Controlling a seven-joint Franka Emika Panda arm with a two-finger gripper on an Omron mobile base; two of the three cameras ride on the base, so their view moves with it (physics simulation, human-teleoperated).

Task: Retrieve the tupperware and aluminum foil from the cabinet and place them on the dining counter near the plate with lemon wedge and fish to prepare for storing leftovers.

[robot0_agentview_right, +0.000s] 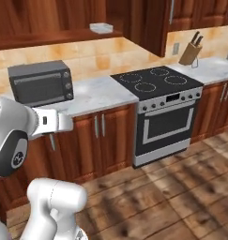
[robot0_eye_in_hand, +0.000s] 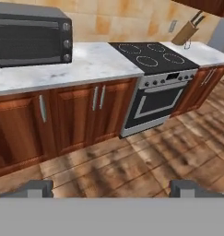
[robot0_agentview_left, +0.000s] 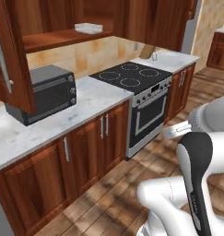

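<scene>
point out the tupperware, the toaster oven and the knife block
tupperware (robot0_agentview_left: pixel 88 28), left base view, top face, on the cabinet shelf
toaster oven (robot0_agentview_right: pixel 40 84), right base view, glass door
knife block (robot0_agentview_right: pixel 190 52), right base view, wooden body

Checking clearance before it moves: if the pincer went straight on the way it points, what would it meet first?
Probably the lower cupboard doors under the worktop, left of the oven, though depth is unclear. The open pincer holds nothing.

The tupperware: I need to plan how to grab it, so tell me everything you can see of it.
The tupperware is a shallow, pale, translucent-looking plastic container with a flat rim. It lies flat on the wooden shelf of the open cabinet, above the worktop between toaster oven and stove. Only the shelf touches it; contents cannot be told.
</scene>
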